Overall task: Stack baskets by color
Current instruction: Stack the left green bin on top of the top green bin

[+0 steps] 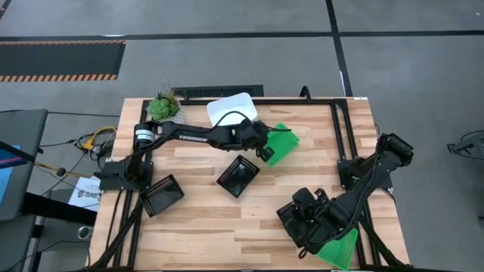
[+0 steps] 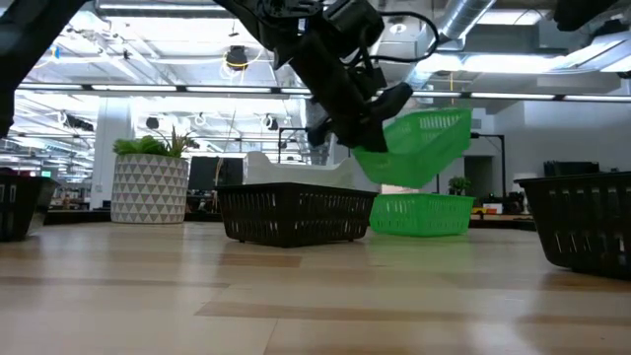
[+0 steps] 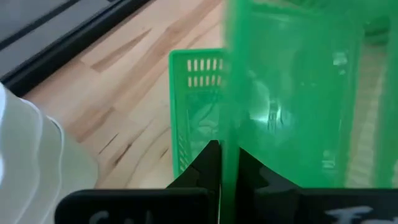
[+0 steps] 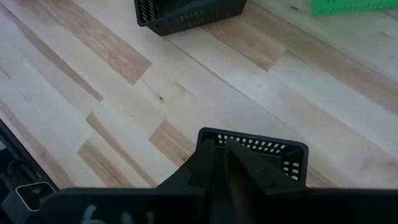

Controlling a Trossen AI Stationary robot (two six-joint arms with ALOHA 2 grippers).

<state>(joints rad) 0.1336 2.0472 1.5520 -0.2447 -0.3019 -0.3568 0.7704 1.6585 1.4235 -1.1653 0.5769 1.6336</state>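
Left gripper [image 1: 264, 148] is clamped on a bright green mesh-walled plastic basket's [image 1: 283, 145] wall, holding it tilted just above a second green basket [image 2: 422, 214] resting on the table. Right gripper [image 1: 301, 224], farther off, hovers above a black mesh basket.

Three green baskets [image 1: 283, 143], three black baskets [image 1: 238, 175], one visible white stack [image 1: 231, 109], one potted plant [image 1: 162, 106].
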